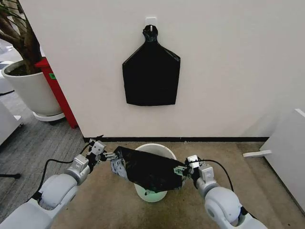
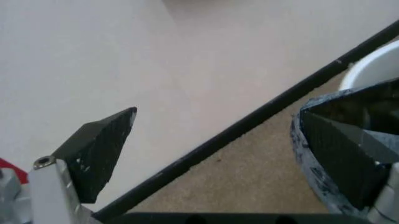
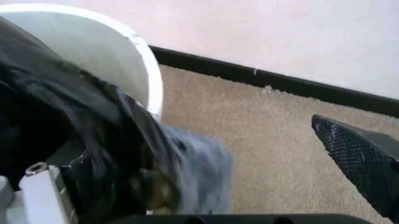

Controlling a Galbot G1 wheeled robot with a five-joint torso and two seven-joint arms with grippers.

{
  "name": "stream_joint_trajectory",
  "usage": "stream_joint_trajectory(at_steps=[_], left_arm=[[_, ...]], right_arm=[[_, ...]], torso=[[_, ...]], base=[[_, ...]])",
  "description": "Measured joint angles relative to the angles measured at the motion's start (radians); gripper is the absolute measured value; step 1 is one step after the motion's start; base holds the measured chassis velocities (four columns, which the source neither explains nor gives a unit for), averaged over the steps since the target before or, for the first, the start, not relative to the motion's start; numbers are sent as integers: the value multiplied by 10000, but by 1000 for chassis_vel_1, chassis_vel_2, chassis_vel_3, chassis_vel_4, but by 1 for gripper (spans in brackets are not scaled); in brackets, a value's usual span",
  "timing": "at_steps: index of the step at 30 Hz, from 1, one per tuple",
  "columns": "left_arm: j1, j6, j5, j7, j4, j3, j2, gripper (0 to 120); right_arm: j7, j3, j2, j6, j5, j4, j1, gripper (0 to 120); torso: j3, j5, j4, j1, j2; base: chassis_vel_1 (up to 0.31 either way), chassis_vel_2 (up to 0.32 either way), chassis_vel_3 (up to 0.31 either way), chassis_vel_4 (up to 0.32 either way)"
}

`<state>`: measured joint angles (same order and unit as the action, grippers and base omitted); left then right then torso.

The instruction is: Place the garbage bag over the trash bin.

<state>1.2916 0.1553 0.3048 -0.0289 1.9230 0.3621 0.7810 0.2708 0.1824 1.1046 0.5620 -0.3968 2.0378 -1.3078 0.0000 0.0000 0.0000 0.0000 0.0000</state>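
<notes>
Soft, even room light is reaching my head camera; my wrist cameras are blurring the near garbage bag (image 3: 93, 140).

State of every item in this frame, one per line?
garbage bag: stretched between both grippers, draped over the bin's near rim, not yet around it.
trash bin: upright on the carpet, far rim bare.
left gripper: open, one finger inside the bag.
right gripper: open, one finger inside the bag.
bag bundle: hanging from a wall hook.
</notes>
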Motion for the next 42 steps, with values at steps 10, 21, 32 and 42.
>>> stream_joint_trajectory(at_steps=[10, 21, 32, 42], left_arm=[[166, -565, -293, -297, -764, -39, 177, 100], [1085, -873, 38, -354, -148, 153, 155, 100], [1422, -3215, 3206, -2010, -1079, 698, 180, 100], [1894, -3705, 5724, -4063, -1587, 1799, -146, 100]], right_arm=[[61, -133, 212, -3, -356, 144, -215, 100], [1111, 438, 221, 290, -2870, 1399, -900, 100], [1699, 2200, 763, 362, -8086, 1512, -1319, 100], [-1381, 3313, 904, 424, -7549, 1180, -2173, 100]], torso=[[0, -1, 1, 0, 0], [0, -1, 1, 0, 0], [0, -2, 1, 0, 0], [0, 2, 2, 0, 0]], base=[[0, 0, 0, 0], [0, 0, 0, 0], [0, 0, 0, 0], [0, 0, 0, 0]])
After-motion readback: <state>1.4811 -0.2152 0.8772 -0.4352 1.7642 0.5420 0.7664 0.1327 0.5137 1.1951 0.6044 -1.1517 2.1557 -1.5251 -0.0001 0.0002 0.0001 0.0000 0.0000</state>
